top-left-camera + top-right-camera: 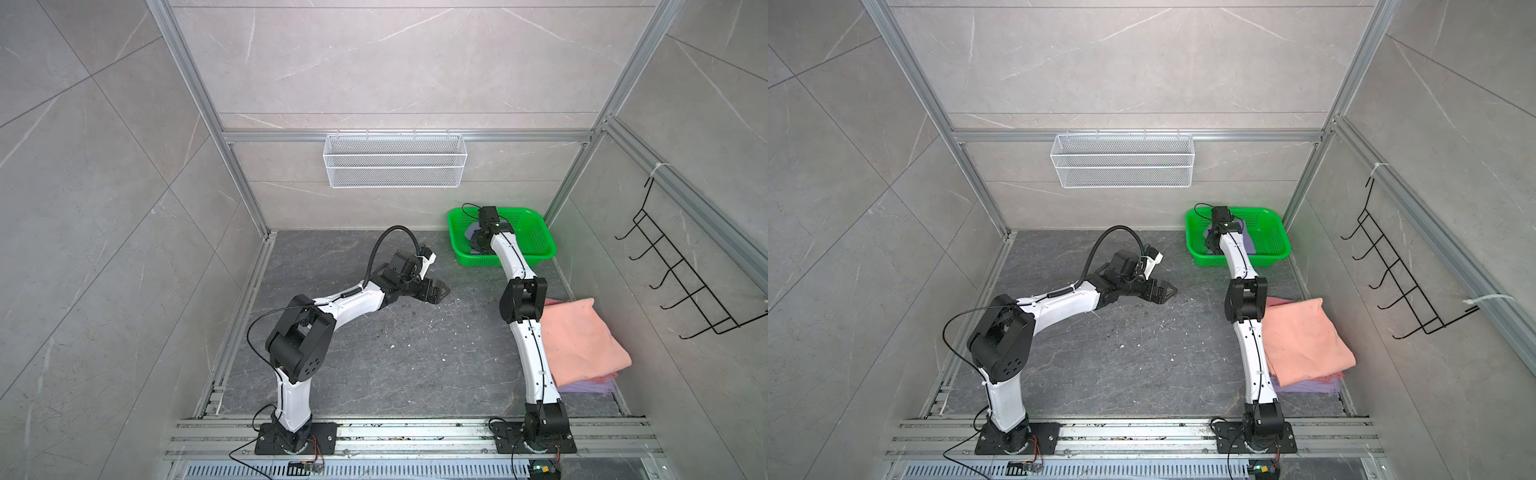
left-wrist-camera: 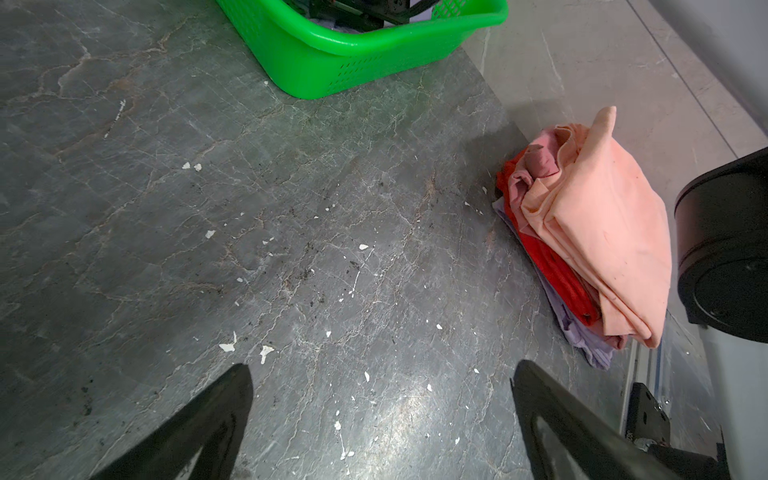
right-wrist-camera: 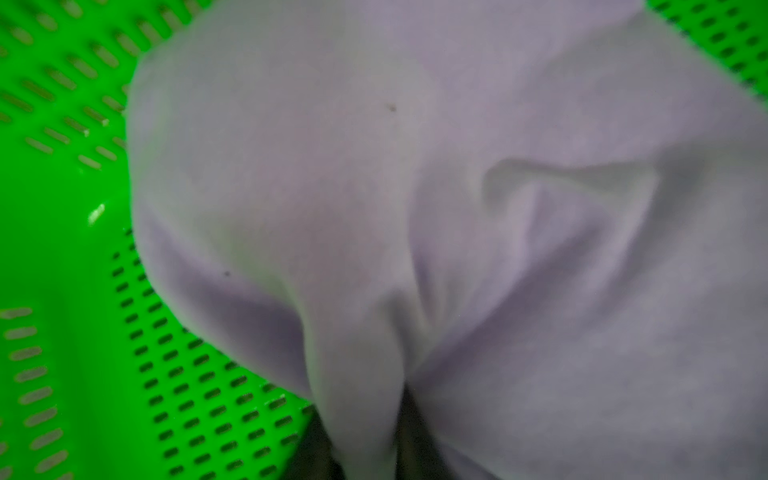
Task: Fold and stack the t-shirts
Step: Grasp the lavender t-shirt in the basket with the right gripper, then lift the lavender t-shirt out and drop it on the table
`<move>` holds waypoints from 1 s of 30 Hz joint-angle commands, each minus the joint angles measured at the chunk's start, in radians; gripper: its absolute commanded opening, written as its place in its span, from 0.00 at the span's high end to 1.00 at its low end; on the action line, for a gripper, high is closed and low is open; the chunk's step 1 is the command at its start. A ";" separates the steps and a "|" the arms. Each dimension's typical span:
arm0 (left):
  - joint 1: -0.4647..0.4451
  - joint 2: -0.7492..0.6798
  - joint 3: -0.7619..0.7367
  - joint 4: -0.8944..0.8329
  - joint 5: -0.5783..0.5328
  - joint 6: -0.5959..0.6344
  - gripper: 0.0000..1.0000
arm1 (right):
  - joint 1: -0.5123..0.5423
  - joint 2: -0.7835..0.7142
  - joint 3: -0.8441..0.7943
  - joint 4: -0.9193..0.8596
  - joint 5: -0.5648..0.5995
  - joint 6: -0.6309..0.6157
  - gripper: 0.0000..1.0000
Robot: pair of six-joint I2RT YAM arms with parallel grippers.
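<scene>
Right gripper (image 3: 365,451), in the green basket (image 1: 536,232) at the table's far right corner, seems clamped on a thin lavender t-shirt (image 3: 457,208) fold; lifting could slip it. Left gripper (image 2: 382,368) stands apart.

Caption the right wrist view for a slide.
Right gripper pinches a fold of lavender t-shirt inside the green mesh basket.

Even, diffuse overhead light fills both top views, which are sharp throughout. Shadows on the dark tabletop (image 1: 395,353) are faint and soft-edged. The left wrist view shows a pale glare patch on that surface. The right wrist view is out of focus: the lavender t-shirt (image 3: 415,208) looks smeared and the green basket (image 3: 62,249) oversaturated.
</scene>
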 commanded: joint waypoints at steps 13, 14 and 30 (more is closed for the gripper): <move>0.008 -0.218 -0.101 0.060 -0.013 -0.031 0.00 | 0.008 -0.427 -0.180 0.205 -0.167 -0.083 1.00; 0.008 -0.236 -0.110 0.060 -0.011 -0.035 0.00 | 0.007 -0.456 -0.172 0.199 -0.174 -0.086 1.00; 0.049 -0.746 -0.376 -0.099 -0.241 -0.099 0.00 | 0.322 -1.093 -0.670 0.191 -0.262 -0.074 1.00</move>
